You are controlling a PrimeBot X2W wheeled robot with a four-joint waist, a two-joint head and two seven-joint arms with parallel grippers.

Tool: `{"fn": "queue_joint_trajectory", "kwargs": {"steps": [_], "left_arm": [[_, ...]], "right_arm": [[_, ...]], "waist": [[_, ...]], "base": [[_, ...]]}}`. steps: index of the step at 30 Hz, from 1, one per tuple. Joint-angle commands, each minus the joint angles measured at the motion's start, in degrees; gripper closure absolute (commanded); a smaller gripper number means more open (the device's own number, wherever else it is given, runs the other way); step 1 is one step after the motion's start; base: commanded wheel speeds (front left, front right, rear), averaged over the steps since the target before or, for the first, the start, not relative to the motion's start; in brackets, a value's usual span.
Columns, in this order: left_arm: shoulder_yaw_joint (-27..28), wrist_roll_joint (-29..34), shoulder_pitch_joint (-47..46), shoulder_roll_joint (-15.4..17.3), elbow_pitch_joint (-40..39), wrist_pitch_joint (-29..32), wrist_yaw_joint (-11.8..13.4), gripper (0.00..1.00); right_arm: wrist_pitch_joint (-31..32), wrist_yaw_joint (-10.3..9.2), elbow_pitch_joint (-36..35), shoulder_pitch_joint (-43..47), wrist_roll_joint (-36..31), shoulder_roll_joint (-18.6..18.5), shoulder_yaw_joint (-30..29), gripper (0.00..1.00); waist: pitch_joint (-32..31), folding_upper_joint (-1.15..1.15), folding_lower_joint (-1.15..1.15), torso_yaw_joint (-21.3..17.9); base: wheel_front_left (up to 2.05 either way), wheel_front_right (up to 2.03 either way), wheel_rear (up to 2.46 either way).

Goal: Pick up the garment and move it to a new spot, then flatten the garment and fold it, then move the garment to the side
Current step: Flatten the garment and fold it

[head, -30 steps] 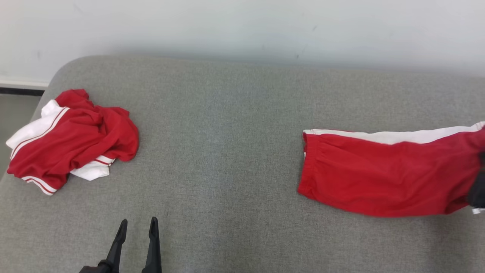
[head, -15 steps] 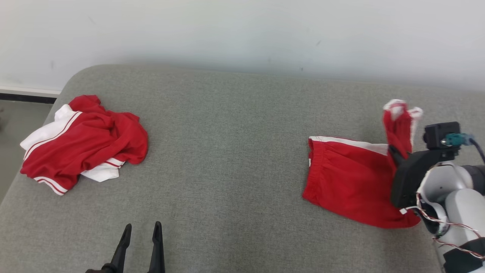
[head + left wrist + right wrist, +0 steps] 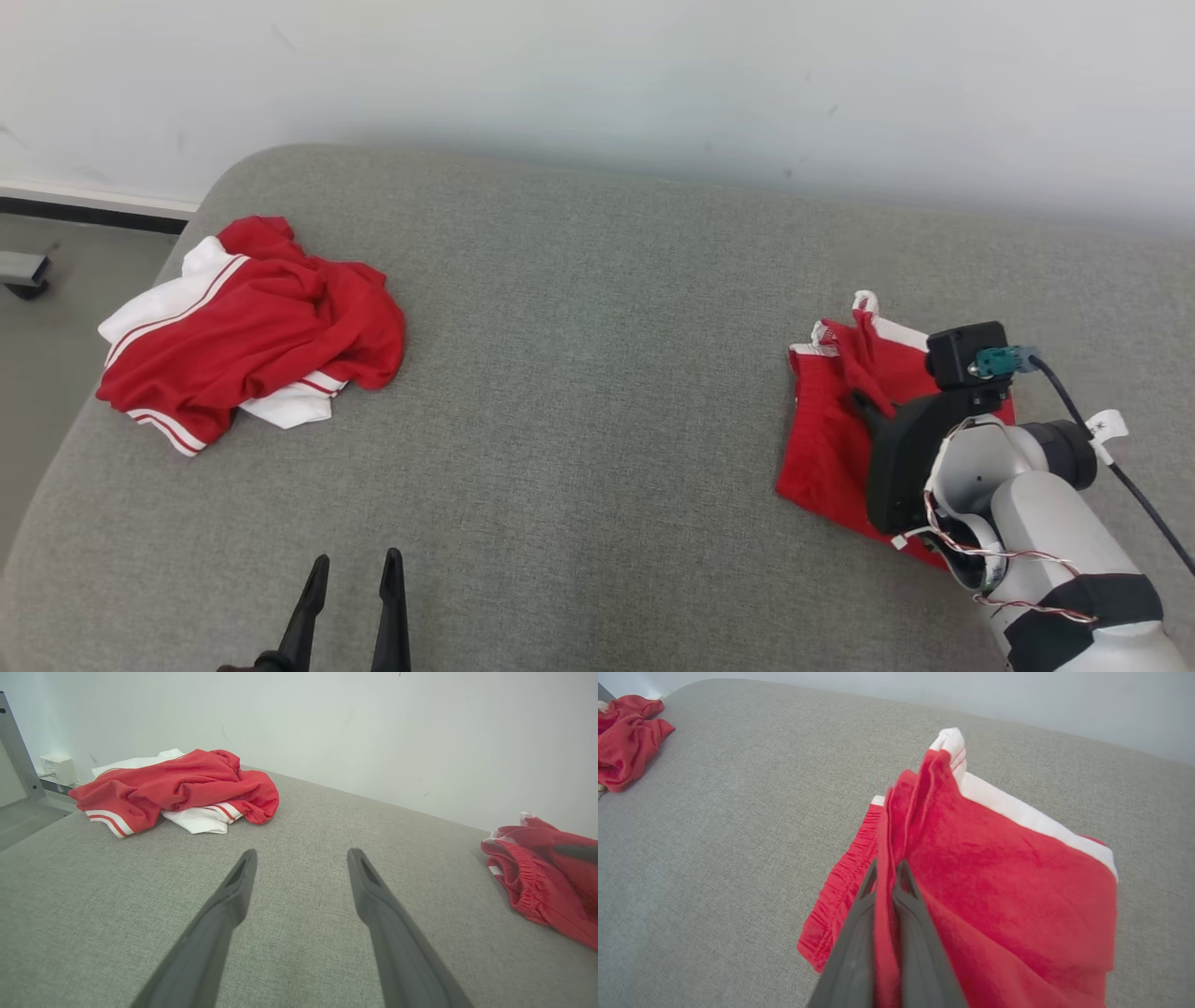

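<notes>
Change: shorts (image 3: 822, 448), flat a second ago, now doubled over at 3 o'clock.
Right gripper (image 3: 887, 868): clamped on shorts.
Left gripper (image 3: 357, 557): fingers apart, 7 o'clock.
Count: one shorts, one shirt heap (image 3: 252, 336) at 10 o'clock, two grippers.

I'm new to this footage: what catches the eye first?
A red garment with a white stripe lies at the right of the grey cushion, one end pinched up in the shut right end effector. At the far left sits crumpled red-and-white clothing; the left end effector hangs open, holding nothing.
</notes>
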Motion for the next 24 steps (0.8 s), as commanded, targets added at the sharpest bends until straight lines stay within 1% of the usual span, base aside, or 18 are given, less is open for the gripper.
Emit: {"fn": "queue_joint_trajectory", "kwargs": {"steps": [1,10,13,14,15,19,24], "left_arm": [[-0.09,-0.31,0.6,-0.07,0.15,-0.2,0.1,0.0],[-0.51,-0.75,1.15,-0.07,0.5,-0.2,0.35,0.0],[-0.58,-0.82,1.23,-0.06,0.61,-0.2,0.45,0.0],[-0.6,-0.85,1.23,-0.06,0.69,-0.2,0.5,0.0],[-0.64,-0.89,1.26,-0.07,0.71,-0.2,0.52,0.0],[-0.52,-0.83,1.72,-0.06,0.78,-0.2,0.63,0.0],[-0.15,-0.71,2.66,-0.06,0.59,-0.2,0.61,0.0]], "right_arm": [[-0.46,-0.15,0.7,-0.74,0.42,0.41,0.68,1.0],[-2.43,-0.15,5.78,-2.0,2.03,1.63,4.23,1.0],[-3.03,-0.15,6.39,-2.16,2.78,1.78,5.13,1.0],[-3.37,-0.15,6.69,-2.22,3.12,1.75,5.53,0.55],[-3.74,-0.15,6.98,-2.26,3.53,1.71,5.77,0.0],[-5.63,-0.15,7.14,-2.53,5.04,1.36,6.55,0.0],[-9.24,-0.15,4.94,-2.61,8.2,0.39,5.81,0.0]], "waist": [[-0.02,0.0,0.0,0.31],[-0.76,0.0,0.0,1.47],[-1.02,0.0,0.0,1.61],[-1.18,0.0,0.0,1.65],[-1.34,0.0,0.0,1.66],[-2.21,0.0,0.0,1.45],[-3.32,0.0,0.0,0.55]], "base": [[0.0,0.0,0.0],[0.0,0.0,0.0],[0.0,0.0,0.0],[0.0,0.0,0.0],[0.0,0.0,0.0],[0.0,0.0,0.0],[0.0,0.0,0.0]]}}
